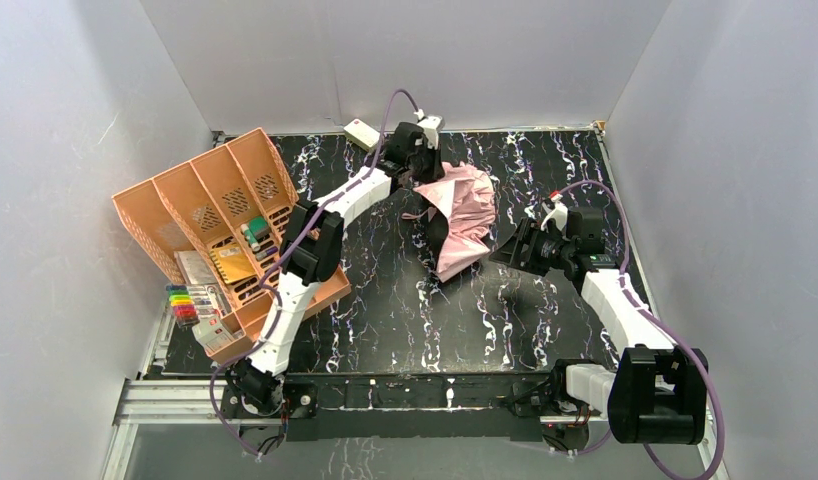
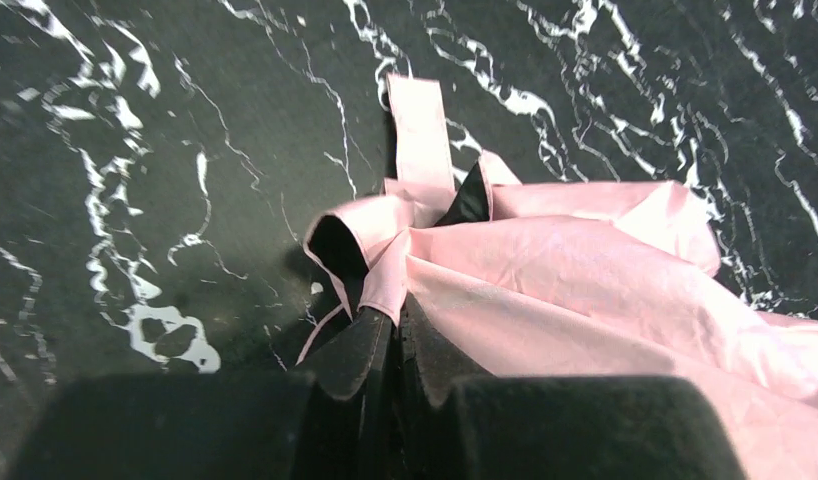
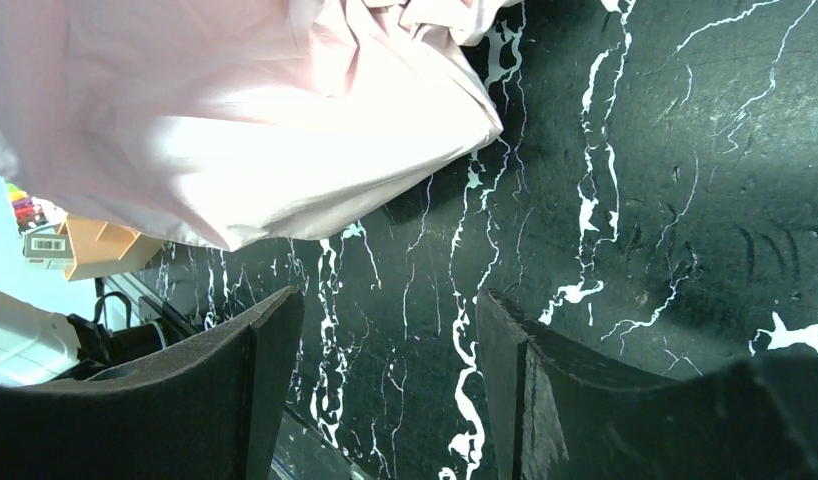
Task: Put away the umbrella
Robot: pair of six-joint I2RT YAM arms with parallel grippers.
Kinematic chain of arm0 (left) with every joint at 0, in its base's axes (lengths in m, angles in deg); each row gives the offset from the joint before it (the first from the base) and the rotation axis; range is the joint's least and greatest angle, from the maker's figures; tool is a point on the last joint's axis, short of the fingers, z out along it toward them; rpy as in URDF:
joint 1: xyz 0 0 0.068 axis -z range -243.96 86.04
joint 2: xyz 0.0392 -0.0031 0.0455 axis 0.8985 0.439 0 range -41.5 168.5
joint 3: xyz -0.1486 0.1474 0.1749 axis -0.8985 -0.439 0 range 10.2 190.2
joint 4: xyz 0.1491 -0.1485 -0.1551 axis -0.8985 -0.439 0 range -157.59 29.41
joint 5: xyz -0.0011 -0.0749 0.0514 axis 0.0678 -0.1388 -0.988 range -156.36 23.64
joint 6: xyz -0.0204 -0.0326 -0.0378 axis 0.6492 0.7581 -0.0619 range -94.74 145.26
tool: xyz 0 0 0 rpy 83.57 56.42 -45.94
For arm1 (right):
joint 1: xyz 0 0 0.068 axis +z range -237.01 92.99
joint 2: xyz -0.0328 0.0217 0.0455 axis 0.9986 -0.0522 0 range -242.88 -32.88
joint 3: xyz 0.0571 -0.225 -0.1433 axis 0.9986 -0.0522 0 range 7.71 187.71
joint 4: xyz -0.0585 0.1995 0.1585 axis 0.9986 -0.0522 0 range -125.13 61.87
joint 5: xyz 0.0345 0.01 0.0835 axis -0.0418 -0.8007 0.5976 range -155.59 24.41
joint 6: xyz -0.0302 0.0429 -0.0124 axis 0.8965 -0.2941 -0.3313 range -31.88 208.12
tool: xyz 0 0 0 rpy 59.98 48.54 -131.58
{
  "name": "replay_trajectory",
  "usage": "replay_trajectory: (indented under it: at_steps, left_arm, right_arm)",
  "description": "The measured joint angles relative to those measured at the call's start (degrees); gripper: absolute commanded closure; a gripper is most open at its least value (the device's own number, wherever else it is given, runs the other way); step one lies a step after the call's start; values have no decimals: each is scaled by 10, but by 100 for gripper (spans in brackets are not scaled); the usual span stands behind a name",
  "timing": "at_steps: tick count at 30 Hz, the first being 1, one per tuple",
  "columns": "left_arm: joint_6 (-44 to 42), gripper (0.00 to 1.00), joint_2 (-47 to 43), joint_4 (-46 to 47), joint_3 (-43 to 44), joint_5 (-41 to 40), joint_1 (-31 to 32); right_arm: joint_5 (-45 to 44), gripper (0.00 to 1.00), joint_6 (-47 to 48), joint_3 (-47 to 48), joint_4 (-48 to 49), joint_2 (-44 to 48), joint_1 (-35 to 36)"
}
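- You are looking at a black, white-veined marble-pattern table (image 1: 405,300) boxed in by plain grey walls.
- The compact folding umbrella with shiny pink and black fabric (image 1: 463,215) lies crumpled at the centre, slightly toward the upper part of the top frame. Its handle and ribs cannot be made out in any view.
- Your left gripper (image 1: 417,178) sits at the umbrella's upper left edge. Only the left wrist view shows its fingers pressed together on a fold of fabric (image 2: 397,330), with a flat pink strap (image 2: 420,130) lying beyond.
- Your right gripper (image 1: 515,250) is just right of the umbrella. Its wrist view shows the jaws apart (image 3: 390,310) over bare table, with the fabric (image 3: 235,120) cut off at the upper left.
- An orange compartmented plastic organizer (image 1: 220,215) stands at the left.
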Motion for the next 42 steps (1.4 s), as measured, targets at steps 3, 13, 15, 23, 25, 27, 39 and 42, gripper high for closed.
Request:
replay_trajectory:
  at_steps: [3, 13, 15, 23, 25, 27, 39, 42]
  left_arm:
    - [9, 95, 19, -5, 0, 16, 1]
    - [20, 94, 21, 33, -89, 87, 9]
    - [19, 94, 18, 44, -97, 99, 9]
    - [-6, 92, -14, 59, -158, 150, 21]
    - [-18, 91, -25, 60, -176, 161, 30]
    - [-30, 91, -32, 58, -186, 174, 40]
    - [-79, 91, -52, 46, -215, 203, 80]
    - [-80, 91, -57, 47, -223, 203, 80]
  right_arm:
    - [2, 28, 1, 0, -3, 0, 0]
    - [2, 28, 2, 0, 30, -6, 4]
    - [-8, 29, -1, 0, 39, -11, 5]
    - [-94, 31, -24, 32, 48, -35, 5]
    - [-118, 29, -28, 49, 48, -40, 5]
    - [-141, 29, -32, 66, 48, -47, 5]
    - [-150, 44, -40, 172, 77, -196, 5]
    - [-114, 51, -37, 195, 83, -246, 6]
